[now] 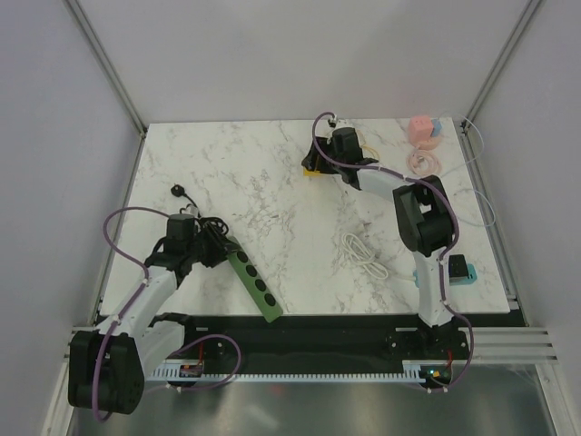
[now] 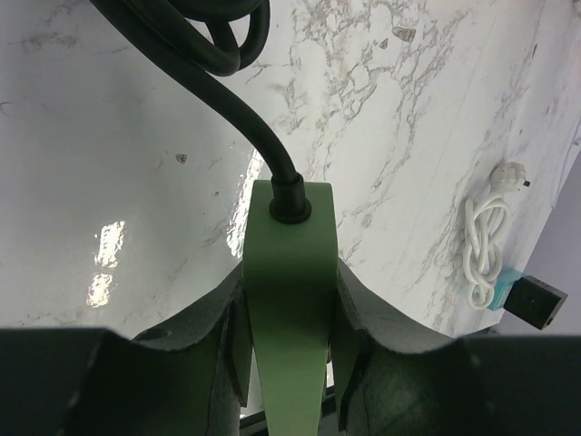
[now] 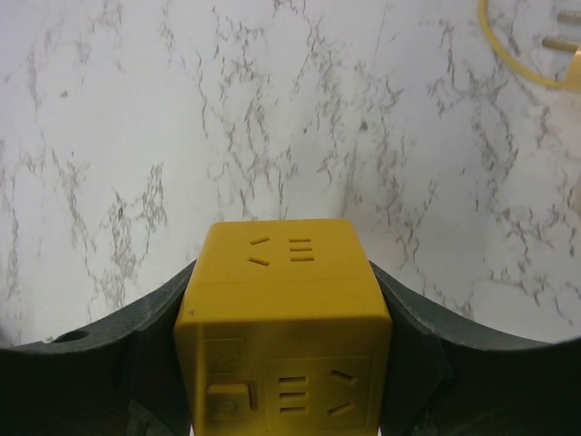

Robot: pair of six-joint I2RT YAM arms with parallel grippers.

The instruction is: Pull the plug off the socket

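Green strip, white cable coil well apart

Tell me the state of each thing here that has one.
Green power strip: clamped in left jaws, outlets look empty.
Black cord: fixed to strip's end, coiled.
Yellow socket cube: clamped in right jaws, visible outlets empty.
White cable: bundled, lying unplugged.

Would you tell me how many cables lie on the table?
4: black cable entering the power strip, white cable mid-table, pink cable far right, yellow cable near the yellow cube; others possibly hidden.
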